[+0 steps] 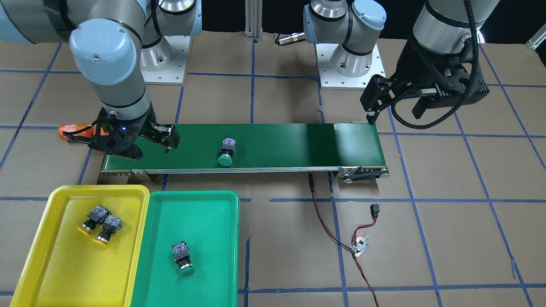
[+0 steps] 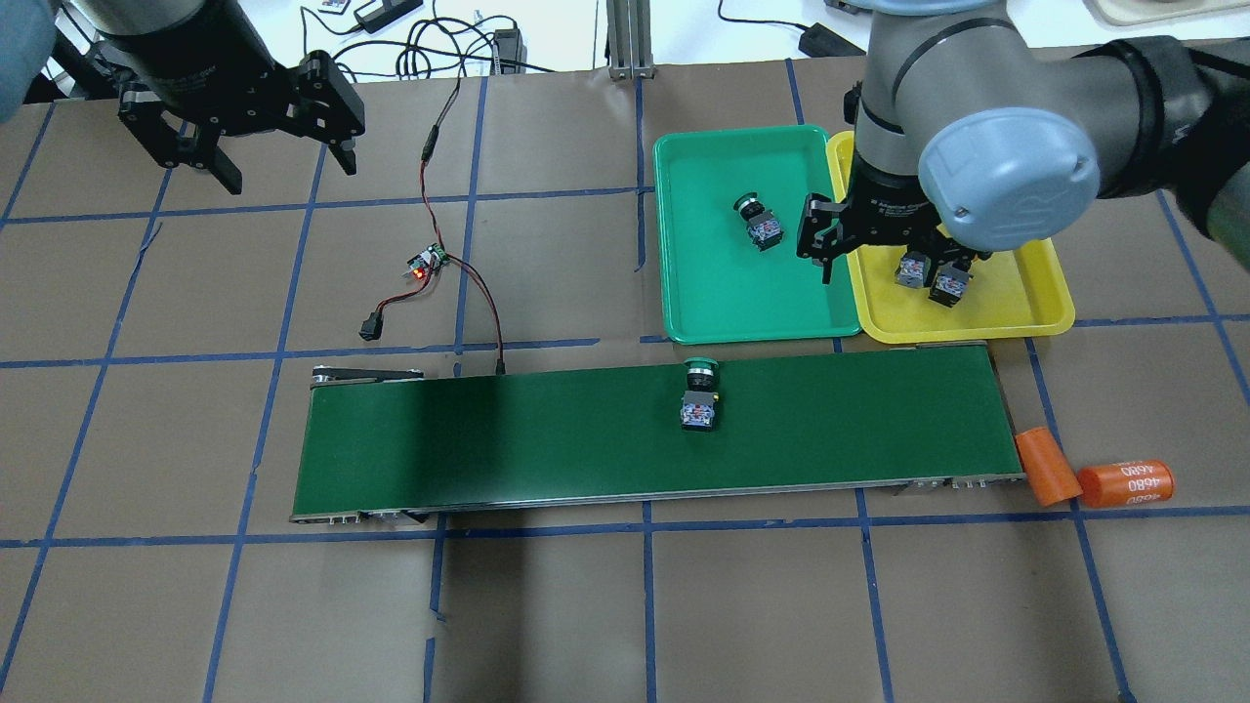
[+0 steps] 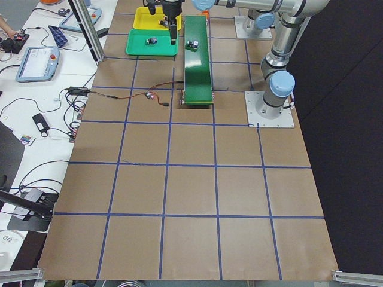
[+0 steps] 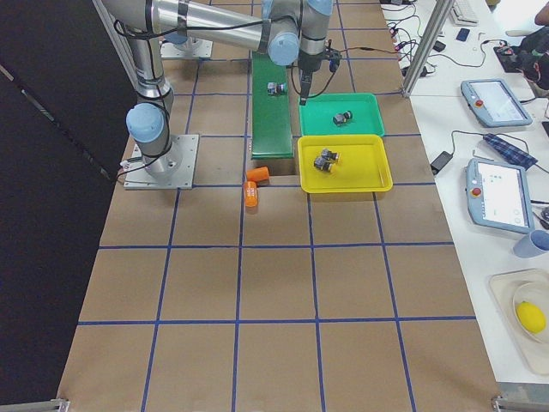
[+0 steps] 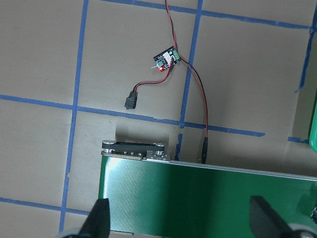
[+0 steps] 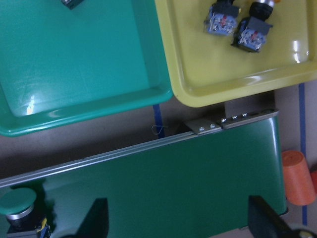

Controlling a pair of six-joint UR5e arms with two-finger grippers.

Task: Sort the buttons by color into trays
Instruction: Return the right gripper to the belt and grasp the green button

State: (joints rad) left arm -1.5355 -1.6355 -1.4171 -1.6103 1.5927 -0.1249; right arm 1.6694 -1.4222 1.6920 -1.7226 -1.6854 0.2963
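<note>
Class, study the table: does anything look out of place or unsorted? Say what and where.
One green button lies on the conveyor belt, outside the green tray that holds its match. Two orange cylinders lie loose beside the belt's end.

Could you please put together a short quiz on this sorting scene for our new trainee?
1. True or false: both yellow buttons lie in the yellow tray.
2. Fill in the number: the green tray holds ___ button(s).
3. Where is the unsorted green button? A: on the conveyor belt; B: in the yellow tray; C: in the green tray.

Key: 1 true; 2 one, the sorted green button; 3 A.
</note>
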